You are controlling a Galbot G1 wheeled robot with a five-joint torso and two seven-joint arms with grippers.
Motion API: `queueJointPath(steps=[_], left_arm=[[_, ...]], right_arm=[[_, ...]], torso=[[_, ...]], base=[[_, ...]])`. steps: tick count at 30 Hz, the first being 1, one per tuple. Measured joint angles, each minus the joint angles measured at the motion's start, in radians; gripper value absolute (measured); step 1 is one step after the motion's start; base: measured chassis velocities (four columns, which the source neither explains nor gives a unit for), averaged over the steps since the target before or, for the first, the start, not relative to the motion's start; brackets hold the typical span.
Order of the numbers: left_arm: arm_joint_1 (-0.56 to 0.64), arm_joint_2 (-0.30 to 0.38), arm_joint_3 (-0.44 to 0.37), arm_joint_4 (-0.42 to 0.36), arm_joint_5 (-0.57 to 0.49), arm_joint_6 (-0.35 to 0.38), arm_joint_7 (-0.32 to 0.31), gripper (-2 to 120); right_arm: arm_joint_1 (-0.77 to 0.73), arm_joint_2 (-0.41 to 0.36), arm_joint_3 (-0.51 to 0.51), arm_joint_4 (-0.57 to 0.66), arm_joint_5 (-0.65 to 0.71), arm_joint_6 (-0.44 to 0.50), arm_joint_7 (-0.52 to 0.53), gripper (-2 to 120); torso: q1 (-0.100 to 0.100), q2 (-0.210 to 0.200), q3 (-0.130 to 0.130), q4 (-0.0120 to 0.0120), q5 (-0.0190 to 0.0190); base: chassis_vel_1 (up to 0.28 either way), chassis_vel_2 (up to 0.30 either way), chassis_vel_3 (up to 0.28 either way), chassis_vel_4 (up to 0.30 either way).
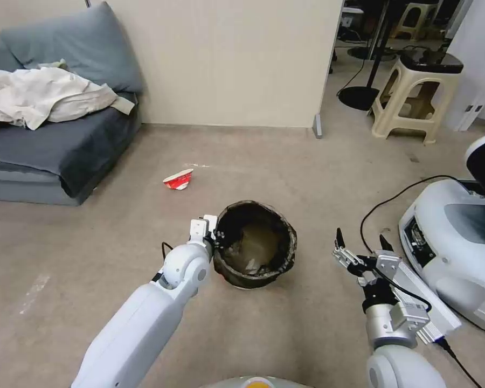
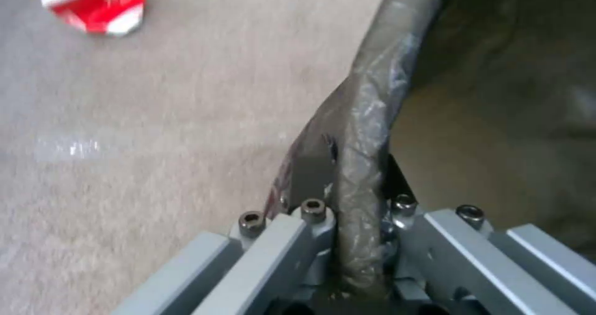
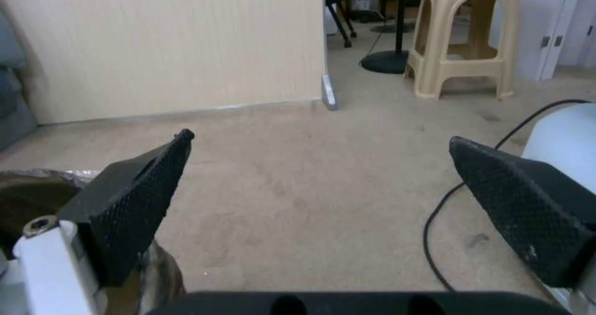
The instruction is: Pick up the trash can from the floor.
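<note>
Trash can (image 1: 255,252), round, dark crinkled liner over rim

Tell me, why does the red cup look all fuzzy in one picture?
In the left wrist view the red cup sits far off and blurs, while the trash can rim, pinched in the left end effector, is sharper; in the head view the cup looks crisp.

Crushed red-and-white paper cup (image 1: 178,179) lying on its side, up ahead of the left jaws. 1 grey sofa (image 1: 64,145) with a rumpled white cloth (image 1: 43,97). Beige plastic stool (image 1: 417,97) well beyond the right jaws, black cable (image 1: 393,199) just past them.
</note>
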Motion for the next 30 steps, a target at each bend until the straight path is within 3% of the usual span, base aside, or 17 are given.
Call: queueJointPath(steps=[3,14,18,25,30], left_arm=[[0.031,0.032,-0.019,-0.068,0.037,-0.101,0.052,0],[0.106,0.094,-0.095,-0.197,0.065,-0.185,0.147,0],[0.168,0.122,-0.161,-0.265,0.065,-0.195,0.177,0],[0.322,0.156,-0.345,-0.363,0.066,-0.229,0.247,0],[0.423,0.156,-0.423,-0.424,0.093,-0.257,0.255,0]], right_arm=[[-0.002,-0.001,-0.001,0.001,0.000,0.001,0.000,100],[-0.001,-0.006,-0.003,0.000,-0.001,0.000,0.000,100],[0.000,-0.010,-0.006,0.000,-0.002,-0.003,-0.001,100],[0.004,-0.014,-0.010,-0.004,-0.002,-0.005,-0.001,100],[0.013,-0.014,-0.020,-0.012,-0.003,-0.006,-0.001,100]], torso=[[0.000,0.000,0.000,-0.0002,-0.0001],[0.000,0.000,0.000,-0.0003,-0.0002],[0.000,0.000,0.000,-0.0001,-0.0003],[0.000,0.000,0.000,0.0000,-0.0003],[0.000,0.000,0.000,-0.0001,-0.0002]], base=[[0.000,0.000,0.000,0.000],[0.000,0.000,0.000,0.000],[0.000,0.000,0.000,0.000],[0.000,0.000,0.000,0.000],[0.000,0.000,0.000,0.000]])
